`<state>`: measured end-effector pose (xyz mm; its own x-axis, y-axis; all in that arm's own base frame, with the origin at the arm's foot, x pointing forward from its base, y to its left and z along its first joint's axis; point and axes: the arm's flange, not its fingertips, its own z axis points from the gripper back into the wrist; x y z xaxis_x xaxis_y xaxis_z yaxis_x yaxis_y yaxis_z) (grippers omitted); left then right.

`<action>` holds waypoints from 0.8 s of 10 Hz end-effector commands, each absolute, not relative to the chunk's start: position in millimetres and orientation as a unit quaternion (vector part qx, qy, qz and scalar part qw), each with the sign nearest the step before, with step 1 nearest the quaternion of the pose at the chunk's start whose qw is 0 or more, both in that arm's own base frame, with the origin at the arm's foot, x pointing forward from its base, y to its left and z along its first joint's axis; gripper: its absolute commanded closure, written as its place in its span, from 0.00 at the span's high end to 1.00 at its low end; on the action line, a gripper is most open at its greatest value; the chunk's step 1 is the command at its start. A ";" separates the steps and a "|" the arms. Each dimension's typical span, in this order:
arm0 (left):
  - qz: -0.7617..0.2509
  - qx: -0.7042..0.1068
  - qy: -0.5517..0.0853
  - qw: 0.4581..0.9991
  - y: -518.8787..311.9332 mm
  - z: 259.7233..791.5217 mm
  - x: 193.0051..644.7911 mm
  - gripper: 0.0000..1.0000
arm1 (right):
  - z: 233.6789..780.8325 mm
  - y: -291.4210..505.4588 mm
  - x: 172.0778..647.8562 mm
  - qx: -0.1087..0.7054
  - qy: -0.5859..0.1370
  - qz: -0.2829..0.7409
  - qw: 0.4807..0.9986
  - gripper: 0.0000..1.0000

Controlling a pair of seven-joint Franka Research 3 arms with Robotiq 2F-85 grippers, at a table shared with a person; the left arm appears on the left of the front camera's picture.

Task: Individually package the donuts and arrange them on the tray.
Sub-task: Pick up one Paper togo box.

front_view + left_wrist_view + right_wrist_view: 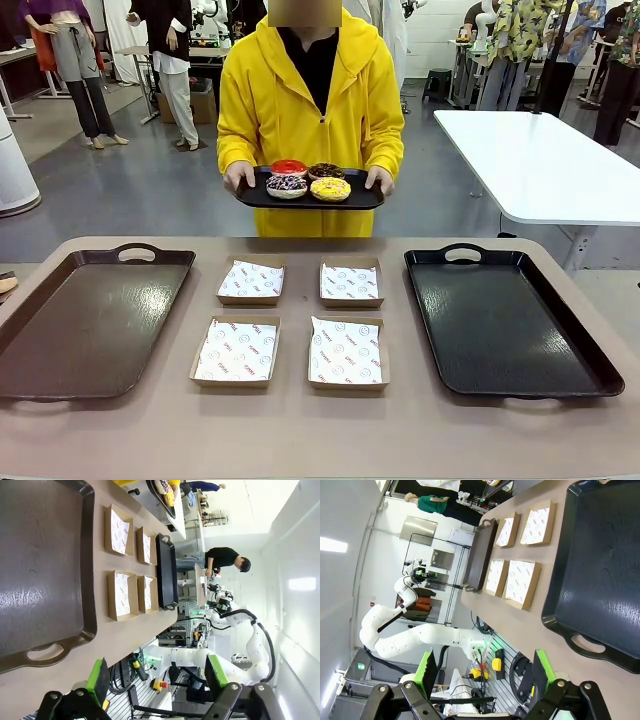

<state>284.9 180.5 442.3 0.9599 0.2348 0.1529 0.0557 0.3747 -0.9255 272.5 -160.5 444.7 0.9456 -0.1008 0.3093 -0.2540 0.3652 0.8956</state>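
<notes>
A person [310,90] in a yellow hoodie stands at the far side of the surface [300,430], holding a small tray [310,200] level above its far edge, one hand [238,176] at one end and the other hand [379,180] at the other. The four donuts lie on that small tray, close together in two rows: the red donut [289,167] and the chocolate donut [326,171] behind, the purple donut [287,185] and the yellow donut [330,189] in front. On the surface a brown tray [60,340] lies at the robot's left and a black tray [500,330] at its right. Between them sit four paper-lined boxes [236,351] in two rows of two. The left end effector [157,675] hangs open near the brown tray's handle, holding nothing. The right end effector [485,670] is also spread wide with nothing between its pads, near the black tray's handle.
</notes>
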 end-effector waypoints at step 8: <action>0.053 -0.563 -0.135 0.814 182.3 442.2 283.7 1.00 | 544.7 -13.7 377.2 0.415 -0.075 0.044 0.906 1.00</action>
<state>284.8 180.4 441.8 0.9602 0.2347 0.1512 0.0543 0.3743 -0.9257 367.4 -37.7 545.9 0.9747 -0.0041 0.2236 -0.1793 0.5835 0.7921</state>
